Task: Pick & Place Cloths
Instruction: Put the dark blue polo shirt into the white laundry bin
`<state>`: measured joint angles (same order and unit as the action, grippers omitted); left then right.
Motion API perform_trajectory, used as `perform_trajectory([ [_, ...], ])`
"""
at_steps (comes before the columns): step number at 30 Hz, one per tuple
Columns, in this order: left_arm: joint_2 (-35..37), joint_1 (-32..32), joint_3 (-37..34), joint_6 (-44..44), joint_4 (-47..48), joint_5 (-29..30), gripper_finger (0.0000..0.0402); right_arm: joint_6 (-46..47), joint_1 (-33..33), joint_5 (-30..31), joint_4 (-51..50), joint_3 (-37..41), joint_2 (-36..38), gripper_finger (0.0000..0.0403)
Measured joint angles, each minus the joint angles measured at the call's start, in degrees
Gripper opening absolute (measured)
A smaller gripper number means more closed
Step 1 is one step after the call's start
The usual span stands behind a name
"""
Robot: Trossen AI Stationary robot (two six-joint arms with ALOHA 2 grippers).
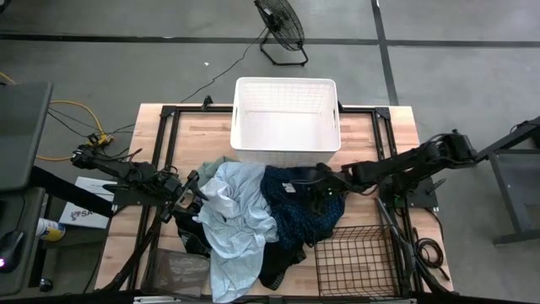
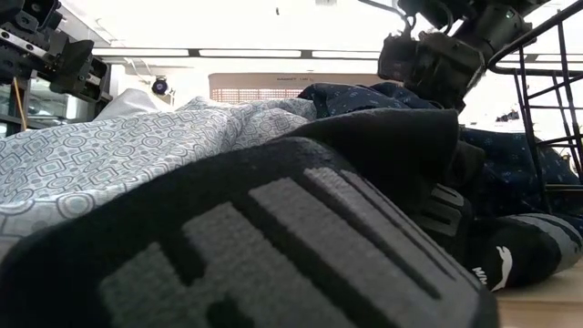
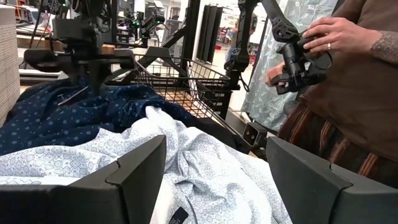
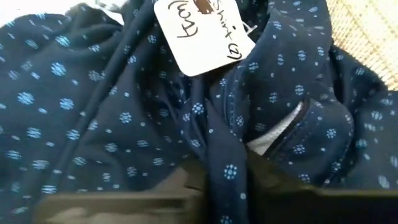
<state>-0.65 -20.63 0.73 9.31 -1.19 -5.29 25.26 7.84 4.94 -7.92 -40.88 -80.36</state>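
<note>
The cloths lie heaped on the table's middle: a light blue patterned one (image 1: 236, 211), a dark navy dotted one (image 1: 299, 207) with a white tag (image 4: 202, 34), a black one (image 1: 192, 238) and a grey-green one (image 1: 180, 270). My left gripper (image 3: 214, 155) is open, hovering just over the light blue cloth (image 3: 205, 162) at the pile's left side (image 1: 192, 192). My right gripper (image 1: 325, 192) reaches in from the right and is shut on the navy cloth (image 4: 124, 112). In the low view the black cloth (image 2: 273, 237) fills the foreground. My right gripper pinches a raised fold (image 4: 227, 168) of the navy dotted cloth between its two fingers, below the tag. It comes from above, slanting from the table's right. One layer or several, I cannot tell. The rest of the cloth lies on the pile.
A white plastic laundry basket (image 1: 285, 118) stands at the table's far middle. A black wire basket (image 1: 354, 257) sits at the near right. At the table's near side a person (image 3: 348, 74) holds a control handle. A floor fan (image 1: 283, 29) stands behind the table.
</note>
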Motion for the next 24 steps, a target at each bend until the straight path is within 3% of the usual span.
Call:
perform_trajectory([
  [2,0.0,0.0,0.0,0.0,0.0,0.0,0.0273,0.5,0.1,-0.4,-0.4,-0.2,0.9,0.0018],
  [10,0.0,0.0,0.0,0.0,0.0,0.0,0.0273,0.5,0.2,0.7,-3.2,-5.3,5.1,0.0017],
  [24,0.0,0.0,0.0,0.0,0.0,0.0,0.0273,-6.6,-0.1,0.4,-12.9,-22.8,7.5,0.0017],
])
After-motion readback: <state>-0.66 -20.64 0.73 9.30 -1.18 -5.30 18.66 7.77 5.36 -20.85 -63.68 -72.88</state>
